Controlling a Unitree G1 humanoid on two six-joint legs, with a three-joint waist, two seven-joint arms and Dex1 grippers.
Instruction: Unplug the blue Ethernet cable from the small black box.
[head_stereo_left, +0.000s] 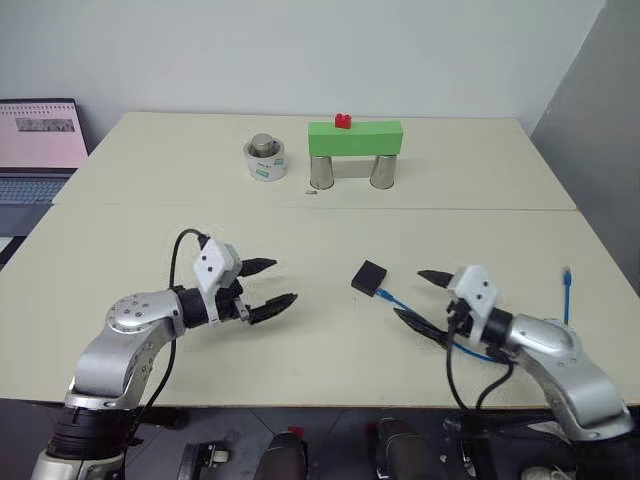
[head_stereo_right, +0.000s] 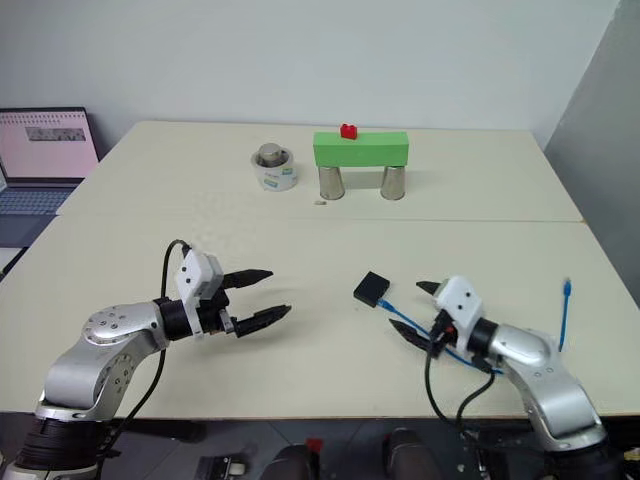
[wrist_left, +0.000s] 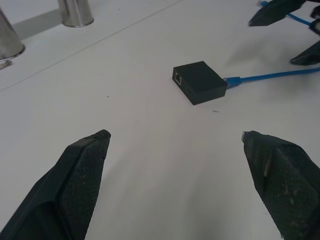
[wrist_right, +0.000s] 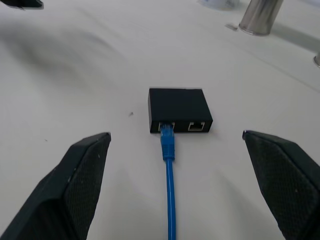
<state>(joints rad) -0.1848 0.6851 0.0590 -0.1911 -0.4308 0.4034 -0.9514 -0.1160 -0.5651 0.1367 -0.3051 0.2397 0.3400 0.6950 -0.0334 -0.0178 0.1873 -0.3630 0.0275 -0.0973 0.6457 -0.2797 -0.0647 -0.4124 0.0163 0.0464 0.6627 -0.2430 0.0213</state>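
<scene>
Still plugged in, the blue Ethernet cable (wrist_right: 170, 185) enters one of two ports on the small black box (wrist_right: 179, 109), which lies flat on the pale surface (head_stereo_left: 330, 230). From the box, the cable trails toward the right gripper (head_stereo_left: 420, 295), whose fingers are spread wide on either side of the cord, touching nothing. Well away on the box's other side, the left gripper (head_stereo_left: 268, 283) is likewise spread and empty, pointing at the box. Unplugging has not begun; grasping and pulling remain.
</scene>
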